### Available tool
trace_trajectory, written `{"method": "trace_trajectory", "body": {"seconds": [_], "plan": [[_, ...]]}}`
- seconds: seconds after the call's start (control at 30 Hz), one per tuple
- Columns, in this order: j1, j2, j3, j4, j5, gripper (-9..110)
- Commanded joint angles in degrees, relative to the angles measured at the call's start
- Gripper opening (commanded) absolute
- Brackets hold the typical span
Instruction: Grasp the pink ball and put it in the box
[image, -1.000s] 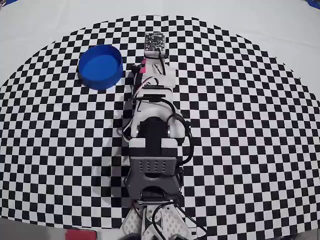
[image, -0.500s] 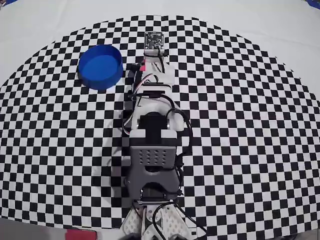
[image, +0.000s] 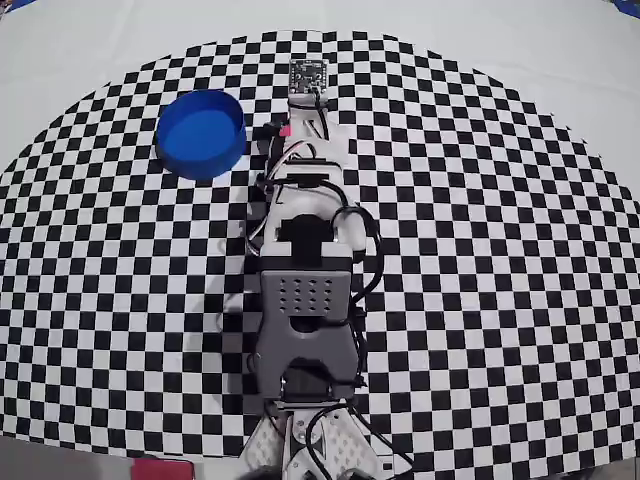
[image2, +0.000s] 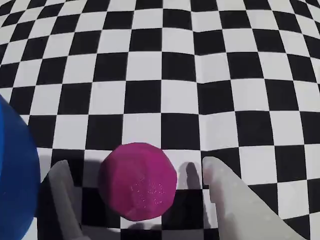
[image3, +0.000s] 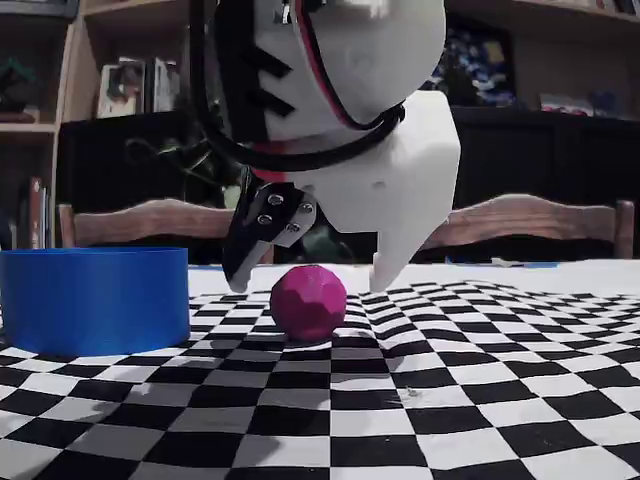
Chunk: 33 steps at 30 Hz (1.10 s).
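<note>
The pink ball (image2: 138, 181) is a faceted magenta sphere resting on the black-and-white checkered cloth. In the wrist view my gripper (image2: 136, 164) is open, with one finger on each side of the ball and a gap on both sides. The fixed view shows the ball (image3: 308, 302) on the cloth between the two lowered fingertips of the gripper (image3: 310, 285), which hang just above the cloth. The box is a round blue container (image: 200, 165), empty, just left of the gripper (image: 305, 125) in the overhead view. The arm hides nearly all of the ball there.
The blue container's wall (image2: 15, 170) is close to the left finger in the wrist view and stands left of the ball in the fixed view (image3: 95, 300). The checkered cloth (image: 480, 250) spreads wide around the arm. Chairs and shelves stand behind the table.
</note>
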Motion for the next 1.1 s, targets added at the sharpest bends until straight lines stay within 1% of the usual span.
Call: {"method": "trace_trajectory", "body": {"seconds": [0.0,1.07], "plan": [[-0.26,-0.09,-3.16,-0.88,-0.18,31],[-0.18,-7.29,-10.46,-0.62,-0.26,31]]}}
